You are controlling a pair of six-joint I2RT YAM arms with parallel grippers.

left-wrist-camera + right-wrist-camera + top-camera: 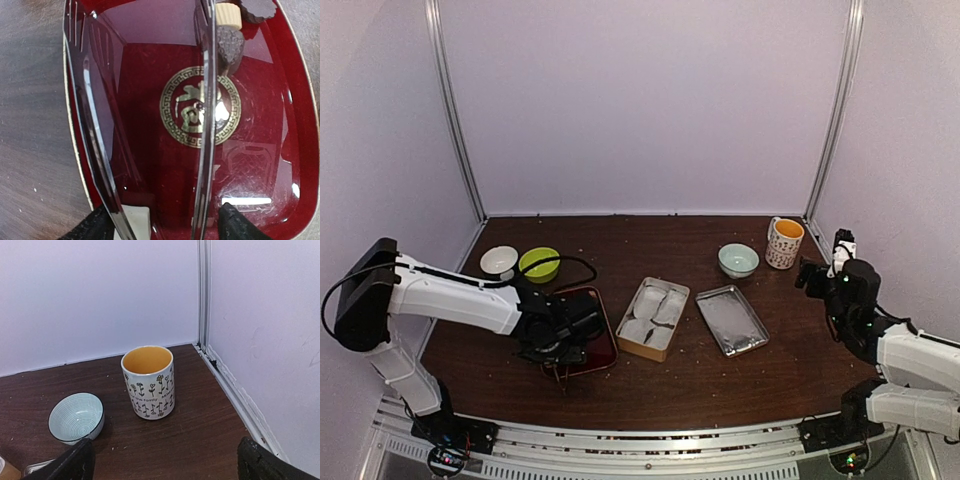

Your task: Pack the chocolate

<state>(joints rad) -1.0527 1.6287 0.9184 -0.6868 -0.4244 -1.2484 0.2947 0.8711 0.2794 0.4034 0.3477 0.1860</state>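
In the left wrist view, two dark-brown chocolate lumps lie on the red tray (150,125): one (230,45) just outside the right arm of my clear tongs and one (257,10) at the top edge. A pale cream cube (228,14) lies between them. My left gripper (137,20) holds the tongs, their open arms low over the tray's gold emblem with nothing between them. In the top view the left gripper (560,345) covers the red tray (605,335) and hides the chocolates. My right gripper (812,274) is open and empty at the far right, also in the right wrist view (165,465).
An open tin (655,318) with white paper cups sits mid-table, its metal lid (732,320) beside it. A white bowl (499,261) and a green bowl (539,264) stand back left. A pale blue bowl (76,417) and a flower-printed mug (148,381) stand in front of my right gripper, near the right wall.
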